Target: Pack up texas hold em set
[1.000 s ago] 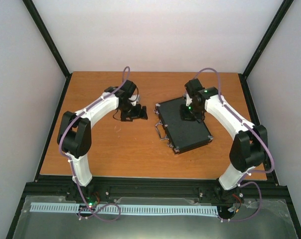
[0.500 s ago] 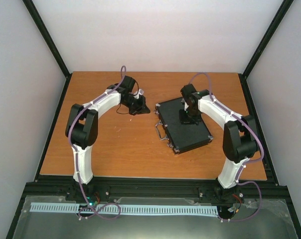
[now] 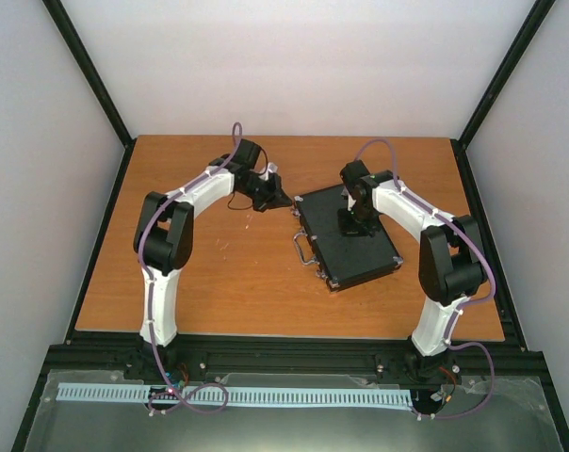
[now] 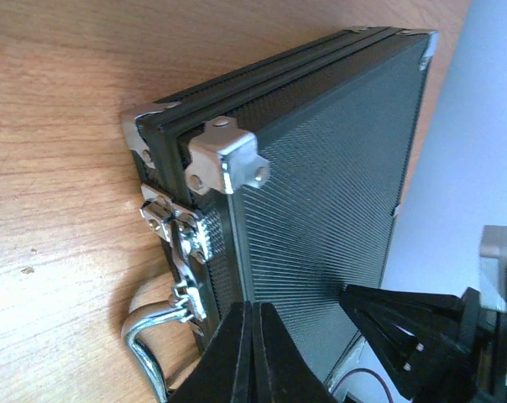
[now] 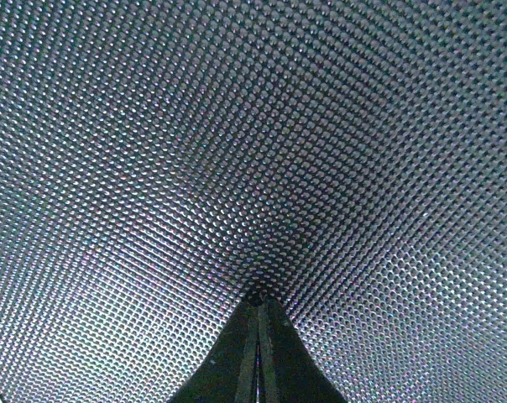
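White walls [image 3: 294,66] and a black frame [image 3: 89,71] stood around the brown wooden table [image 3: 209,282]. On the right half of the table, about midway between the near and the far edge, lay the black case [image 3: 365,254] of the set. It lay flat and turned a little, with both halves together. Its metal handle [image 3: 305,250] was on the long side that faced the left arm, and it rested on the wood beside the case.

The left gripper [image 3: 281,200] was low over the table, just beside the far left corner of the case. In the left wrist view its two fingers [image 4: 230,353] were pressed together with no gap and nothing between them. The same view showed the side of the case from close: a shiny metal corner piece [image 4: 227,159], below it a metal latch [image 4: 175,220] across the seam of the two halves, and then the handle. Whether the latch was fastened, I could not tell.

The right gripper [image 3: 352,224] stood on the lid, in its far half, pointing down. In the right wrist view its fingers [image 5: 234,369] were also closed against each other and held nothing. Their tip seemed to touch the dotted surface of the lid, which filled the whole picture.
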Robot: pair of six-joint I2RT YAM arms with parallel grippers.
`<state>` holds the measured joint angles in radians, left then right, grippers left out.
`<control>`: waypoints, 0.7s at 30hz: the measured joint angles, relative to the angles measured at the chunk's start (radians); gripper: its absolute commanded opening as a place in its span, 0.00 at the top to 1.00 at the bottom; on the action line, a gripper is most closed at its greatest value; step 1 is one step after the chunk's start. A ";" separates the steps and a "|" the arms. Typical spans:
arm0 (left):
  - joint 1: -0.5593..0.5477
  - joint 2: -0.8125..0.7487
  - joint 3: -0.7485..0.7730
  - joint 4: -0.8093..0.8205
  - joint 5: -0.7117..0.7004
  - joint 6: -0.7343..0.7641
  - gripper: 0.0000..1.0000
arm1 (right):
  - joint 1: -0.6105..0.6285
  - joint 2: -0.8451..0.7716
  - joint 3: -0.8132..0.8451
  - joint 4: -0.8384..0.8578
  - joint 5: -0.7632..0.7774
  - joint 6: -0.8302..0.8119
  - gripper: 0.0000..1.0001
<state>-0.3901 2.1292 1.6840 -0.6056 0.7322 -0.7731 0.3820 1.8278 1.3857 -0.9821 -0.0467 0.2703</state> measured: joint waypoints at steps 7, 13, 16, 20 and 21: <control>-0.012 0.037 -0.003 0.009 0.001 -0.018 0.99 | 0.000 0.000 -0.003 0.007 -0.002 0.000 0.97; -0.015 0.045 -0.014 0.022 -0.003 -0.018 0.99 | 0.000 -0.007 -0.016 0.019 -0.002 0.000 0.97; -0.015 0.047 -0.030 0.031 -0.004 -0.017 0.99 | 0.000 -0.014 -0.027 0.030 -0.002 0.000 0.97; -0.016 0.061 -0.046 0.043 -0.007 -0.017 0.99 | 0.000 -0.021 -0.036 0.040 -0.002 0.000 0.97; -0.016 0.068 -0.050 0.047 -0.007 -0.017 0.99 | 0.000 -0.022 -0.039 0.042 -0.002 0.000 0.97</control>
<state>-0.4057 2.1967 1.6344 -0.5583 0.7254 -0.7898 0.3820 1.8057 1.3472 -0.9401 -0.0486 0.2703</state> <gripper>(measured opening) 0.011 0.028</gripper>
